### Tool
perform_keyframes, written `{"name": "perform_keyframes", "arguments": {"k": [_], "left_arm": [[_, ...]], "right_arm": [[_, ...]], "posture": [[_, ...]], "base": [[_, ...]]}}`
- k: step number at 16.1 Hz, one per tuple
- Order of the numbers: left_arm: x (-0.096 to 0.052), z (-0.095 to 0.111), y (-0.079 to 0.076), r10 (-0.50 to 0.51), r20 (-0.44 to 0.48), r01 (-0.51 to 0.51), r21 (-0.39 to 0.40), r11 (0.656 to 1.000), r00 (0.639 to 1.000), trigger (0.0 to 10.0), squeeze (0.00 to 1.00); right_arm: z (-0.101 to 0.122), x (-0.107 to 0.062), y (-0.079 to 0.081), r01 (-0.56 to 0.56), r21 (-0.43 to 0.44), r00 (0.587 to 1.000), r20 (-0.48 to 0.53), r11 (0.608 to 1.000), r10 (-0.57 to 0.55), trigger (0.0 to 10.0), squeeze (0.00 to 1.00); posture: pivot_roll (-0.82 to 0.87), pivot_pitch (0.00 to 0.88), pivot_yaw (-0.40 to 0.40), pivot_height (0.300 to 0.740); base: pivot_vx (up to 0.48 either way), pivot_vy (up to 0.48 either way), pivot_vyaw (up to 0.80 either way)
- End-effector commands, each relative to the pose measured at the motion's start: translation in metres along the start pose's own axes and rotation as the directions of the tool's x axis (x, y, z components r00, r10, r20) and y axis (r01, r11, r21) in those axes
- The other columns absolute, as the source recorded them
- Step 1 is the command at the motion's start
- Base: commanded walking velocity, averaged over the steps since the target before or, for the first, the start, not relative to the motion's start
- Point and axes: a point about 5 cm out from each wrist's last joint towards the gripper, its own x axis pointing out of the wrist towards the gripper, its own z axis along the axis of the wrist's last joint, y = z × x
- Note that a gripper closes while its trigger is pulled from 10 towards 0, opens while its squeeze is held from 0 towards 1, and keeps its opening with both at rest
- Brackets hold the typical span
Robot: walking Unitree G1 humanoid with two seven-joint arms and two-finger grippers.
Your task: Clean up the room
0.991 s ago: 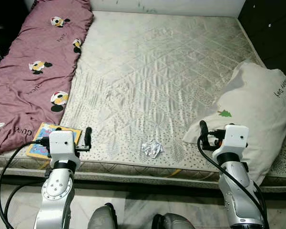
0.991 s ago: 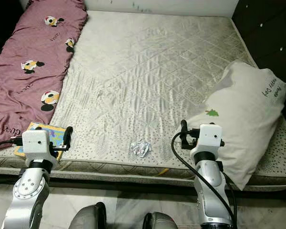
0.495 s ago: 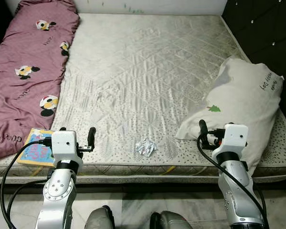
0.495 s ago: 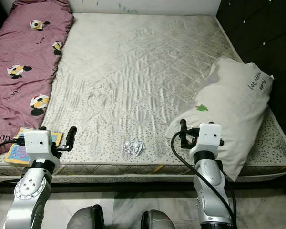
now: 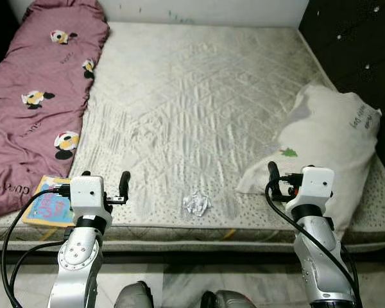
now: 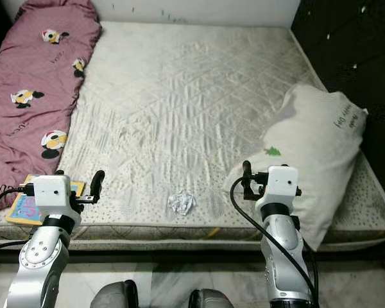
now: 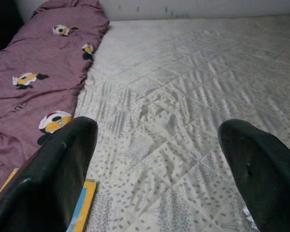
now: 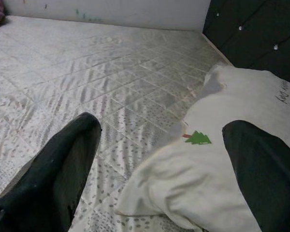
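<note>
Fingers of both the left gripper (image 7: 157, 164) and right gripper (image 8: 164, 164) are spread, grasping nothing. Right of frame, the pillow (image 5: 327, 138) bears unreadable writing; lower centre lies crumpled paper (image 5: 196, 204) on the mattress (image 5: 199, 96).

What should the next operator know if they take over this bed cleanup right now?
Left tool: open, empty, raised over the near bed edge by the picture book.
Right tool: open, empty, at the pillow's near corner.
Crumpled wrapper lies on the mattress between the arms; maroon blanket along the robot's left side.
Done: nothing picked up yet.
Left: wrapper, book, probably pillow and blanket.
</note>
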Motion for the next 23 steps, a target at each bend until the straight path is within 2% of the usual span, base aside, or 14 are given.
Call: {"name": "perform_keyframes", "arguments": {"k": [1,8,13,17,19,23], "left_arm": [[-0.001,-0.001,0.001,-0.005,-0.003,0.005,0.000,1.000,1.000,10.0,0.00],[0.001,-0.001,-0.001,-0.009,-0.003,0.009,0.006,1.000,1.000,10.0,0.00],[0.006,0.008,0.004,0.030,0.023,-0.030,0.012,0.999,0.999,10.0,0.00],[-0.004,-0.002,0.007,0.052,-0.014,-0.052,0.020,0.998,0.999,10.0,0.00],[-0.008,-0.004,0.014,0.078,-0.032,-0.077,0.037,0.996,0.996,10.0,0.00],[-0.011,-0.002,0.018,0.079,-0.022,-0.078,0.041,0.996,0.997,10.0,0.00]], "right_arm": [[-0.001,0.001,-0.001,0.002,0.005,1.000,-0.008,1.000,-0.002,10.0,0.00],[-0.001,0.002,-0.001,0.004,0.004,1.000,-0.008,1.000,-0.004,10.0,0.00],[0.001,0.005,-0.005,0.010,-0.011,1.000,-0.002,1.000,-0.010,10.0,0.00],[0.002,0.004,-0.005,0.010,-0.015,1.000,0.002,1.000,-0.010,10.0,0.00],[0.004,0.003,0.000,-0.014,0.002,1.000,0.012,1.000,0.014,10.0,0.00],[-0.002,-0.001,0.008,-0.049,0.031,0.999,-0.004,0.998,0.049,10.0,0.00]], "posture": [[0.01,0.138,-0.043,0.740],[0.01,0.141,-0.040,0.740],[0.02,0.165,-0.046,0.740],[0.00,0.158,-0.051,0.740],[0.01,0.150,-0.039,0.740],[0.03,0.148,-0.037,0.726]], "base": [[0.345,0.000,0.00],[0.341,0.000,0.00],[0.000,0.000,0.00],[0.000,0.000,0.00],[0.000,0.000,0.00],[0.000,0.000,0.00]]}}
